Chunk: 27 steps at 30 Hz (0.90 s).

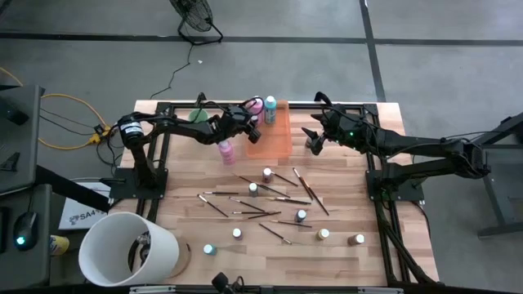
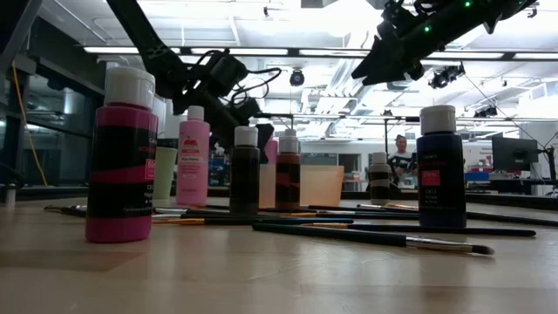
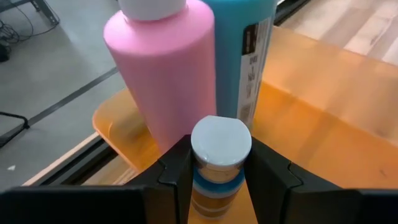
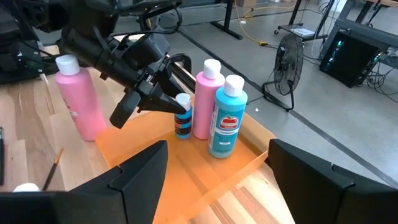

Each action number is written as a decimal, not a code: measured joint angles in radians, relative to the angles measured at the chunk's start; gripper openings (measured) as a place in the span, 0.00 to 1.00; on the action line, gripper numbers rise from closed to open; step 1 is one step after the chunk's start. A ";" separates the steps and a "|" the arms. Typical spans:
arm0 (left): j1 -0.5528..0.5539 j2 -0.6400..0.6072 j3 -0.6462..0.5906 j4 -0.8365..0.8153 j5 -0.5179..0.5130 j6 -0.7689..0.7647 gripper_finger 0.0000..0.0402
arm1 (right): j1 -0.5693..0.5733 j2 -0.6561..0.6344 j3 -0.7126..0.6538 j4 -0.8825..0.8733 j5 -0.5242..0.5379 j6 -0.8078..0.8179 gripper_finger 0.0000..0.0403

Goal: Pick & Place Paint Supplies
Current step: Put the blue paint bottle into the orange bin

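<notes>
1. while it is lowered toward the back corner of the translucent orange tray (image 4: 205, 168), a small pale-capped bottle (image 3: 219, 163) sits clamped between the 2 fingers of the left gripper (image 3: 219, 177), gripped just below its cap so it stays upright.
2. right beside it, already standing in the tray, are a pink bottle (image 4: 205, 99) and a teal bottle (image 4: 227, 118), touching each other; the small bottle seems aimed at the spot next to them.
3. another pink bottle (image 1: 226, 151) stands on the wooden table (image 1: 343, 261) just outside the tray, not yet placed.
4. farther out, several small bottles and thin brushes (image 1: 261, 200) lie scattered across the table, so most of the sorting looks undone.
5. the right gripper (image 1: 315, 137) hovers near the tray's other side, its fingers spread wide and holding nothing, apparently waiting.
6. a white bucket (image 1: 127, 249) sits at the table's near left corner.
</notes>
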 joint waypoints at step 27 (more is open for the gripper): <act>-0.002 -0.017 0.002 0.011 0.009 0.014 0.45 | 0.000 0.000 0.000 -0.020 0.000 0.022 0.68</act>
